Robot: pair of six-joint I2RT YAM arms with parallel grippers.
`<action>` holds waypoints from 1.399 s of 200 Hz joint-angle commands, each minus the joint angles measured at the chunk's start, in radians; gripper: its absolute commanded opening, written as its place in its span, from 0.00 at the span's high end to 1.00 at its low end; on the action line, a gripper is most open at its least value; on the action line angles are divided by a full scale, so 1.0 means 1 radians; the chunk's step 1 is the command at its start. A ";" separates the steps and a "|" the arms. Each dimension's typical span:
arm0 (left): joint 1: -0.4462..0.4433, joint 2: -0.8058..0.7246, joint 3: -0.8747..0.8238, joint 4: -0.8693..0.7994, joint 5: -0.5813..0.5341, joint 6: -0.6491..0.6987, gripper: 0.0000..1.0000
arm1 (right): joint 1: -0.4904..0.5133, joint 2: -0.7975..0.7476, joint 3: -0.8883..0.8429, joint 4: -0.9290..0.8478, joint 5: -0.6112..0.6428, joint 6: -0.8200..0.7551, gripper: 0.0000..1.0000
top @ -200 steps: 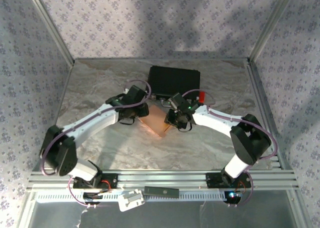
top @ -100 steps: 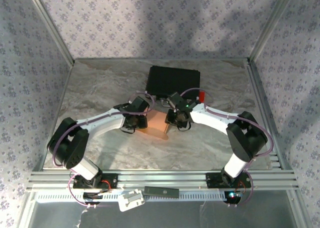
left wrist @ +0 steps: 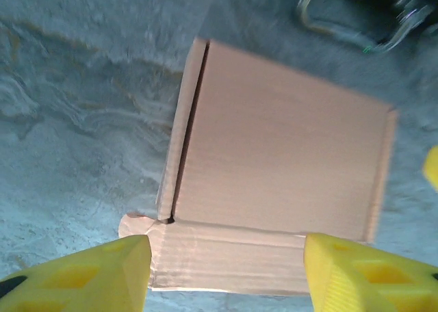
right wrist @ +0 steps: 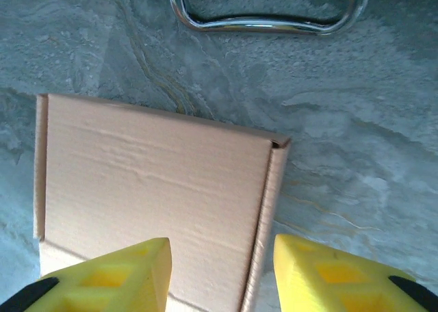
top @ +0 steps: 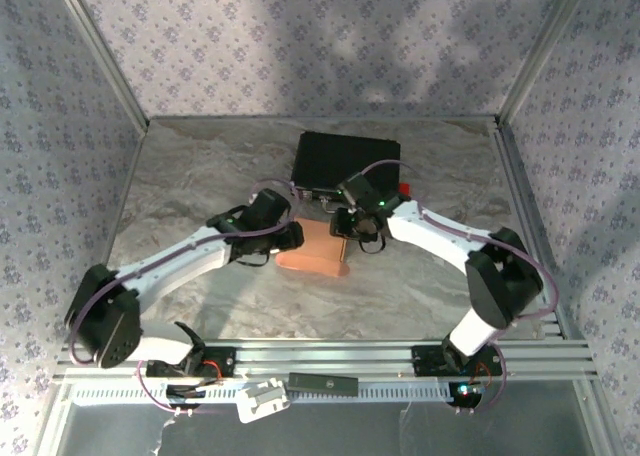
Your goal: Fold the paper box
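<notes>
1. The thin salmon-orange cardboard paper box (top: 312, 248) lies flat near the middle of the grey marbled counter (top: 190, 176). It is just on the near side of the black rectangular hard case (top: 348, 161), which sits toward the far edge.
2. The box looks nearly assembled, with the lid panel down and the shape a low rectangle. In the left wrist view a dark gap runs along one side wall (left wrist: 179, 131), and a small rounded tab (left wrist: 130, 224) pokes out at a corner. I judge the closing step is in hand but not finished.
3. The left gripper (left wrist: 227, 250) hangs over the end of the box toward the counter's left edge. Its yellow jaws are apart and hold nothing; whether they brush the cardboard I cannot tell.
4. The right gripper (right wrist: 220, 254) hovers above the opposite end, jaws likewise spread and empty, with the box's edge wall running between them. The case's chrome handle (right wrist: 267, 21) lies beyond.
5. The next move, as I judge it, is to steady the box with one arm while the other presses the loose side wall in and tucks the tab. Thin card creases easily, so gentle, square pressure is called for.
</notes>
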 commanded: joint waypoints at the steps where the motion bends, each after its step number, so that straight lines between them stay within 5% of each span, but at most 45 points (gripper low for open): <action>1: 0.072 -0.021 0.001 0.018 0.117 0.070 0.45 | -0.044 -0.078 -0.085 0.052 -0.091 -0.046 0.53; 49: 0.209 0.129 0.007 0.125 0.332 0.208 0.71 | -0.099 -0.184 -0.286 0.250 -0.286 0.009 0.41; 167: 0.225 0.223 -0.088 0.274 0.342 0.227 0.72 | -0.176 -0.085 -0.423 0.540 -0.476 0.111 0.35; 280: 0.278 0.229 -0.222 0.421 0.378 0.177 0.85 | -0.173 0.060 -0.470 0.822 -0.599 0.191 0.29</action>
